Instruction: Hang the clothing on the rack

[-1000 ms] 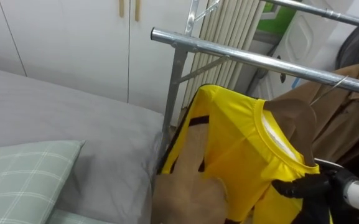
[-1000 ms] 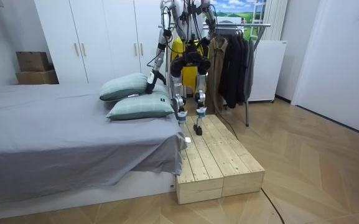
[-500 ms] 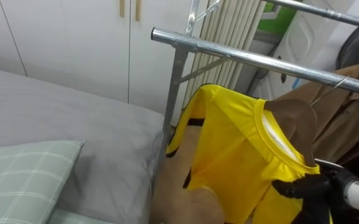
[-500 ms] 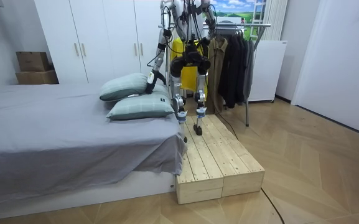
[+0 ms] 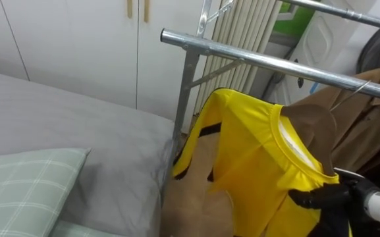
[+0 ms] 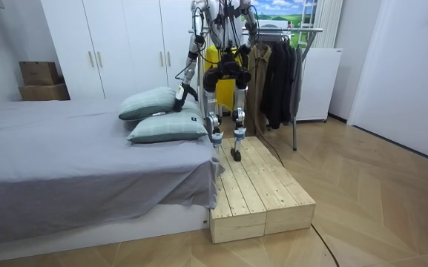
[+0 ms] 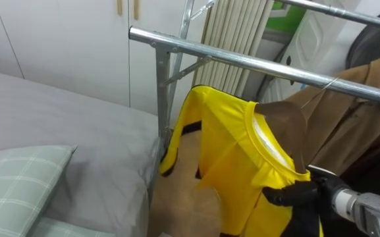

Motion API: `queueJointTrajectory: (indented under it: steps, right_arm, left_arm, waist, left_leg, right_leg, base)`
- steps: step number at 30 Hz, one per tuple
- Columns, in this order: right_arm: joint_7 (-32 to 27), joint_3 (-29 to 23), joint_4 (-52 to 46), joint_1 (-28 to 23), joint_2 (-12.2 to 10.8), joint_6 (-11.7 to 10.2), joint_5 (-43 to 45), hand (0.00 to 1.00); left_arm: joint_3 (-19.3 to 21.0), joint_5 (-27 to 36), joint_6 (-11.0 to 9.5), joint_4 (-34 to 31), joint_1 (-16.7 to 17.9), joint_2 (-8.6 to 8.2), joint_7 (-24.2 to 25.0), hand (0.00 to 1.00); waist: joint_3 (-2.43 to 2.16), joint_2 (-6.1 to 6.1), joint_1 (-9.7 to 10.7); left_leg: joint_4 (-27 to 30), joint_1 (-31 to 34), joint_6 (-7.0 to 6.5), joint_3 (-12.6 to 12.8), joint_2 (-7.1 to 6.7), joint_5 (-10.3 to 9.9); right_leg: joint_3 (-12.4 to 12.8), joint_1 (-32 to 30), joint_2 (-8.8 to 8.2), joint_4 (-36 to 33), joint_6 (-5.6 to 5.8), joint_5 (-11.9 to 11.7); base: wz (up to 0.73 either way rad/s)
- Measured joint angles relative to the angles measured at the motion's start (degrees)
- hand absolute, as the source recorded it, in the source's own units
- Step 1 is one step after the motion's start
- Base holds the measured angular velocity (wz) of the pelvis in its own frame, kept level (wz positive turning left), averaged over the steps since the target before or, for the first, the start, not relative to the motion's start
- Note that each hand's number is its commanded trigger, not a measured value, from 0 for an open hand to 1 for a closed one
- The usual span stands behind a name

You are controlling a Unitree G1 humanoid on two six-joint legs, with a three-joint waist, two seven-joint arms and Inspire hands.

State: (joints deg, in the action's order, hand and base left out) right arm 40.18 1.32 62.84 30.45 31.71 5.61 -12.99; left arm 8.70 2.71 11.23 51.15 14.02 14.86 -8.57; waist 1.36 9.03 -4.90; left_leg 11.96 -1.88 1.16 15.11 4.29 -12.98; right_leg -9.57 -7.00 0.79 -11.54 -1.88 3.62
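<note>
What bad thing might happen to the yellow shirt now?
The yellow shirt sits below the rail, held at its collar by the right hand, so it might slip and drop. Lifted up, it may snag on the brown coat hanging right beside it. The robot stands on a raised wooden platform by the bed; leaning far could unsettle it.

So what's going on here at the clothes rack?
The robot stands on a wooden platform between the bed and the rack. Its right hand grips a yellow shirt by the collar, holding it up just below the metal rail, next to a brown coat already hanging there. The shirt is not on the rail yet. Its left hand hangs low beside the pillows.
</note>
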Motion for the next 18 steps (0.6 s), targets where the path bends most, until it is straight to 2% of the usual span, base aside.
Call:
queueJointTrajectory:
  steps: [18]
  right_arm:
    - [-0.1, -0.4, -0.3, 0.0, 0.0, 0.0, -0.6, 0.0]
  left_arm:
    - [0.0, 0.0, 0.0, -0.2, 0.0, 0.01, -0.5, 0.0]
  waist:
    - [-0.13, 0.17, 0.1]
  left_leg:
    - [0.7, 0.0, 0.03, 0.1, 0.13, 0.0]
  right_leg:
    - [0.1, 0.1, 0.0, -0.2, -0.01, 0.0]
  base:
    - [0.0]
